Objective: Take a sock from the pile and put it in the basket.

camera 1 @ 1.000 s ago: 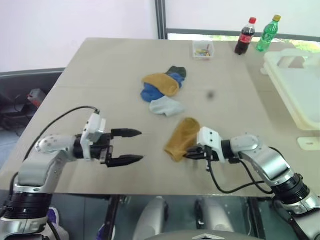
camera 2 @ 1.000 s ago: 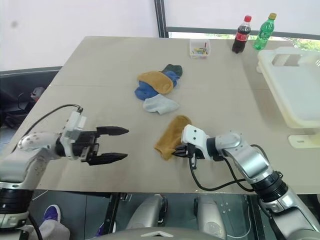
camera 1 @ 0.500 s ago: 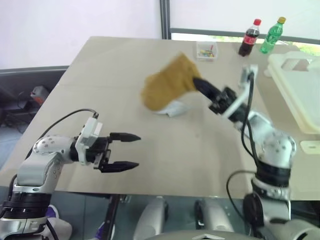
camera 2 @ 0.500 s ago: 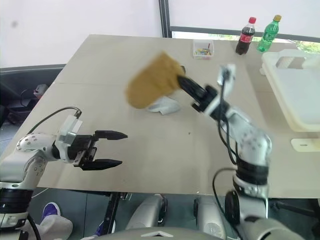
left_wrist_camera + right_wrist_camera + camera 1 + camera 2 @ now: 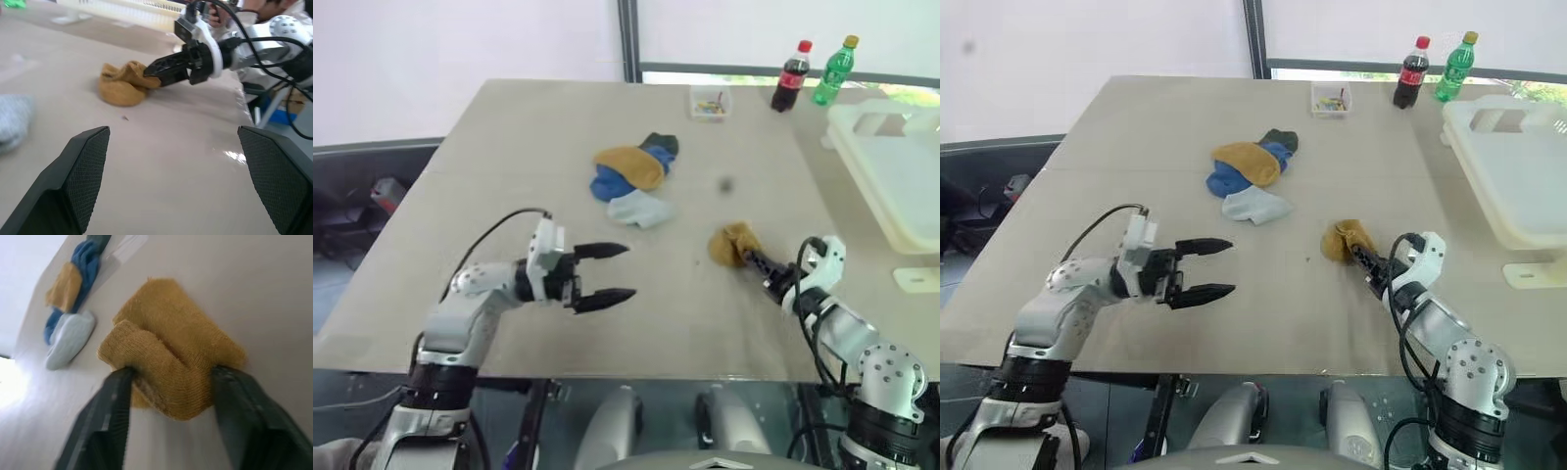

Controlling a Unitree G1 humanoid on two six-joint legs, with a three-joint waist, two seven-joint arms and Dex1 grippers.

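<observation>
L gripper (image 5: pixel 615 271): fingers spread wide, grasping nothing, hovering just over the table (image 5: pixel 509 147), pointing toward the centre. Compared w/ a sec ago it had come inward, toward the dropped sock; fingers as wide as before.

Pile (image 5: pixel 634 176): mid-table, far side. Mustard sock draped over blue ones, dark green one behind, pale blue sock lying just beside on the near side. Looked untouched.

Sock (image 5: pixel 732 244): mustard, crumpled into a lump on the table, between pile and basket, well apart from both. A sec ago it lay flat by my R gripper; half a sec ago I had it swung up high above the pile. Now it was back down on the surface.

R gripper (image 5: pixel 171 396): low on the table, fingers parted, straddling the near end of the lump. Wrist view showed cloth bulging between the fingers w/ both touching its sides, no visible squeeze. Judgement: grip let go, or mid-release; sock rested on the table, not carried.

Basket (image 5: pixel 862 117): cream, at the table's R edge; the visible part looked bare.

Meaning for task: the lift did not reach the basket. Sock landed short. Judgement: re-grasp needed, then carry R and over the rim. Crumpled cloth may slip again if pinched at one fold only.
</observation>
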